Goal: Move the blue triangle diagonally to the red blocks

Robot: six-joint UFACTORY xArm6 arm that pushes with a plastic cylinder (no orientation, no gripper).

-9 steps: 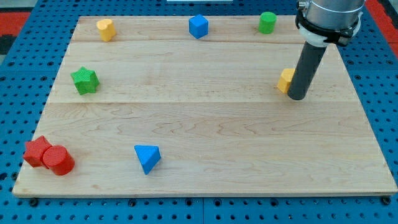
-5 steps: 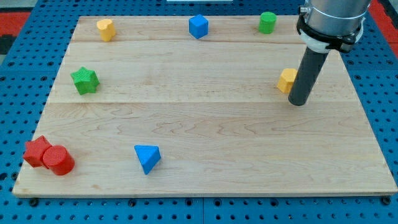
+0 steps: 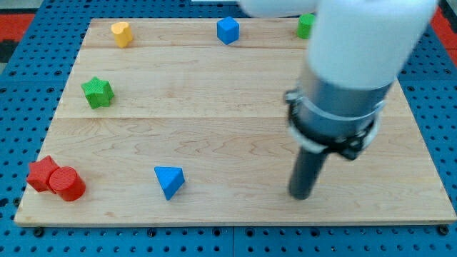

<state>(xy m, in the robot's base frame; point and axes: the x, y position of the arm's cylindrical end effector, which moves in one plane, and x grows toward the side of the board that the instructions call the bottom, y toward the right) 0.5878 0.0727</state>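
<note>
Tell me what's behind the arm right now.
Behind the arm only the green block's left edge shows at the view's top. Anything else there is covered. My tip sits right of the blue triangle, apart from it.

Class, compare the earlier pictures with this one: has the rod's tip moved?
Yes. My tip has moved toward the view's bottom and left, away from the green cylinder, and now stands right of the blue triangle.

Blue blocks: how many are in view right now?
2. A blue cube sits at the board's top edge, and a blue triangle near the bottom left. The arm covers part of the right side, so another could be hidden.
</note>
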